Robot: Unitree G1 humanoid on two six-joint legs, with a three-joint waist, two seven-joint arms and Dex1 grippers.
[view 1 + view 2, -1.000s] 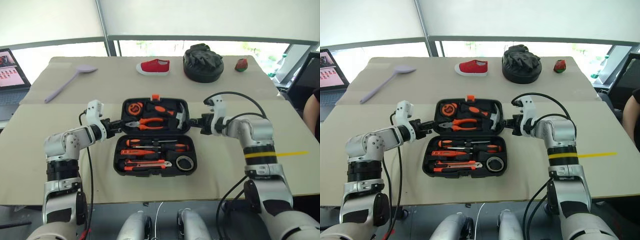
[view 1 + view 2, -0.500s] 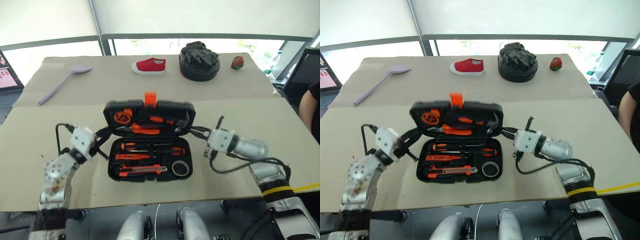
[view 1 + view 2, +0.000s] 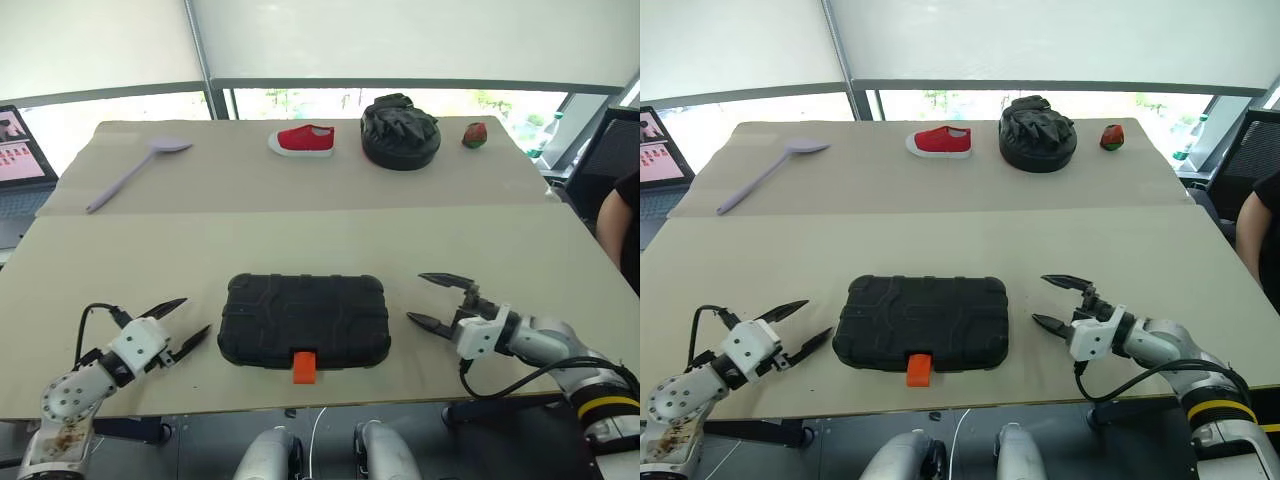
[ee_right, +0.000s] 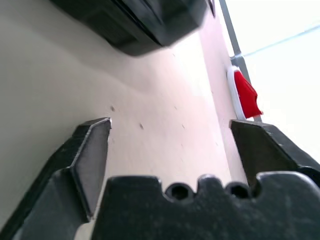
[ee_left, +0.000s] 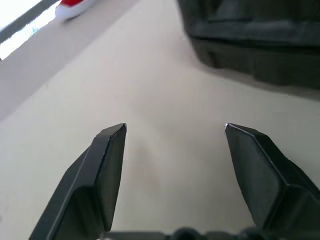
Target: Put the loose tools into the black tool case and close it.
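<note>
Left eye view: shut black tool case (image 3: 304,319)

2 head views look forward and down over the table (image 3: 120,260) from above, nearly the same scene, offset sideways. Both wrist views sit low, close to the tabletop, looking along their own fingers. Each catches an edge of the black tool case (image 3: 303,318) and the red shoe (image 3: 303,140), shared with the head views.
</note>
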